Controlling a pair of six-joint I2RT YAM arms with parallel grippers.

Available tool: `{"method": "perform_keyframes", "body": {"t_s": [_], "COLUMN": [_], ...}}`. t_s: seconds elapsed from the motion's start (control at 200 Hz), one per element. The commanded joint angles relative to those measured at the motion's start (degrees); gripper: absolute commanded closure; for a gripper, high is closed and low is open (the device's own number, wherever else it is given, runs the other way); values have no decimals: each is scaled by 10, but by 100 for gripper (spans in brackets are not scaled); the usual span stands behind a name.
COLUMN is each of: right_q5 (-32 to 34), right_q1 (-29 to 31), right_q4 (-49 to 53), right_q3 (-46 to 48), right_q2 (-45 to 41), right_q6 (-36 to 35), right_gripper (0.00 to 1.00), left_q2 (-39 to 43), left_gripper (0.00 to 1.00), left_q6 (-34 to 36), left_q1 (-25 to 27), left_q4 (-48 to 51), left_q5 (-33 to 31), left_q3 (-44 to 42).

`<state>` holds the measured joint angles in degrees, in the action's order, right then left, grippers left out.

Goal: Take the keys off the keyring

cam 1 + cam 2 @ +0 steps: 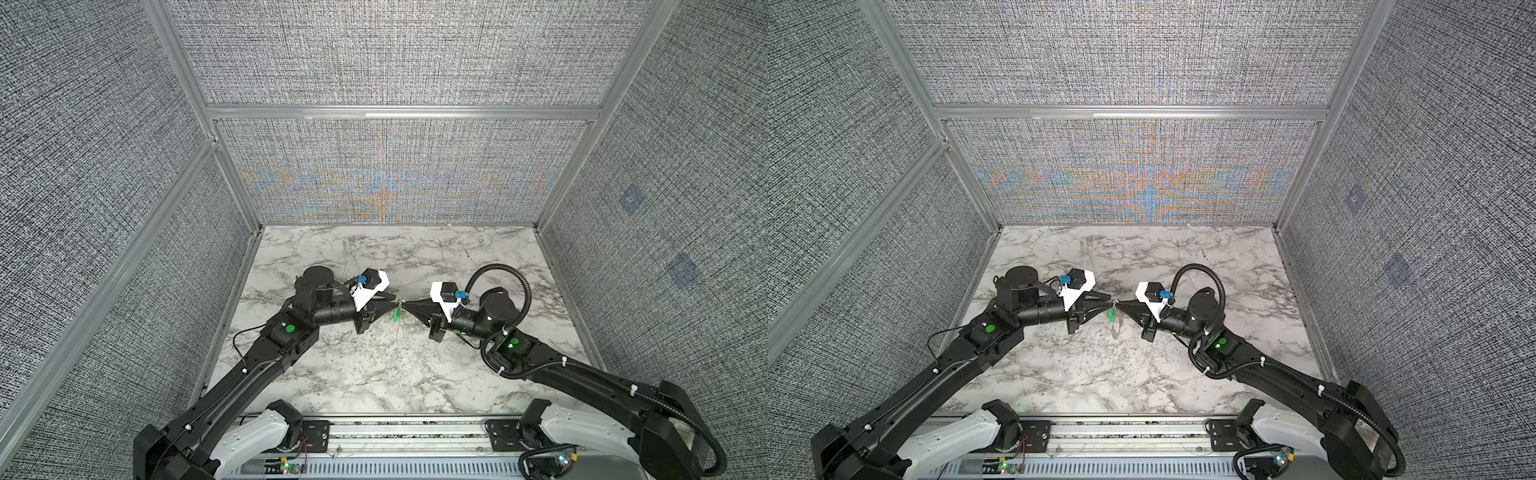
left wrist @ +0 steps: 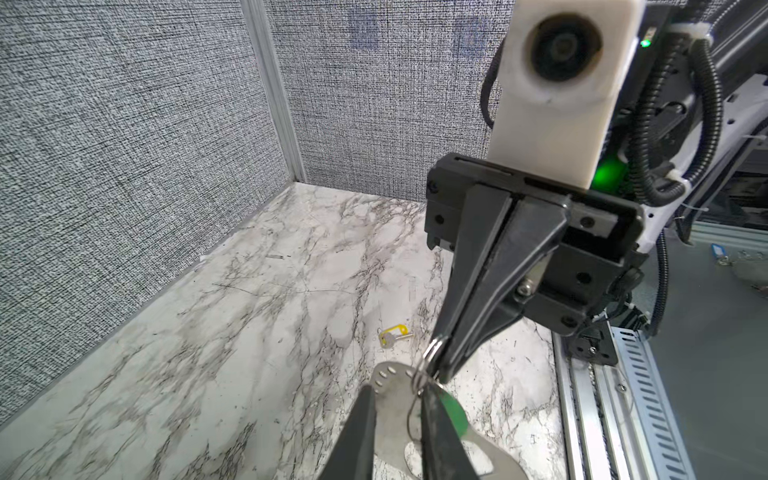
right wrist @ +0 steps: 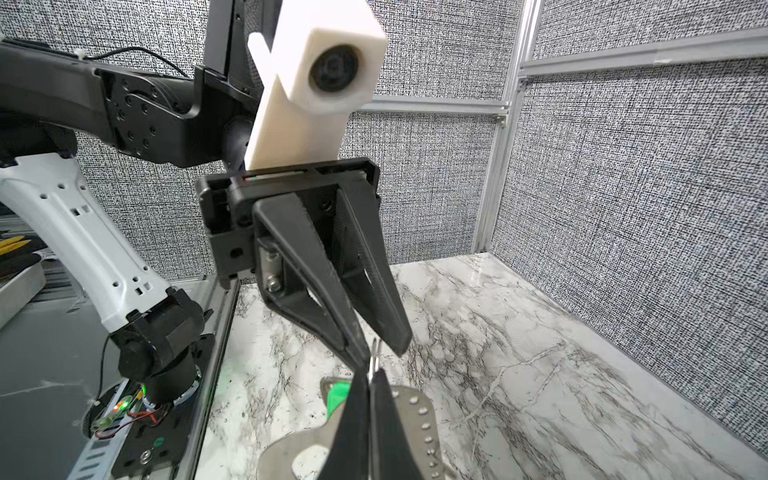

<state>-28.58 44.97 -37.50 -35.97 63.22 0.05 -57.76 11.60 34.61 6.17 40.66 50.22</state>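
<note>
Both grippers meet above the middle of the marble table (image 1: 374, 374). My right gripper (image 3: 369, 372) is shut on a small steel ring (image 2: 432, 347). From that ring hang the keyring (image 2: 390, 378), a flat grey elongated loop with a studded edge, and a green-tagged key (image 1: 396, 316); only its green tag (image 3: 338, 395) shows. My left gripper (image 2: 397, 390) is open, its fingers on either side of the small ring, near the right gripper's tips. A yellow-tagged key (image 2: 395, 333) lies loose on the table, apart from the ring.
Grey fabric walls on aluminium posts (image 1: 232, 174) close the table on three sides. A metal rail (image 1: 407, 432) runs along the front edge between the two arm bases. A blue tag (image 2: 717, 251) lies outside the cell.
</note>
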Motion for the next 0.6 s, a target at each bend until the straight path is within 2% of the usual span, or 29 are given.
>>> {"method": "perform_keyframes", "body": {"t_s": [0.0, 0.22, 0.395, 0.465, 0.54, 0.595], "right_q5": [-15, -30, -29, -16, 10, 30], "right_q1": [-1, -1, -2, -3, -3, -3], "right_q4": [-24, -24, -29, -25, 6, 43], "right_q3": [-5, -10, -9, -5, -5, -7], "right_q2": [1, 10, 10, 5, -9, -24], "right_q6": [3, 7, 12, 11, -3, -23], "right_gripper": [100, 100, 100, 100, 80, 74], "left_q2": [-2, 1, 6, 5, 1, -4], "left_gripper": [79, 83, 100, 100, 100, 100], "left_q6": [6, 7, 7, 17, 35, 53], "left_q1": [-2, -2, -2, -2, -2, -2], "left_q4": [3, -12, -22, -7, 25, 62], "left_q5": [21, 45, 63, 56, 35, 14], "left_q3": [6, -2, -11, -4, 12, 30]}}
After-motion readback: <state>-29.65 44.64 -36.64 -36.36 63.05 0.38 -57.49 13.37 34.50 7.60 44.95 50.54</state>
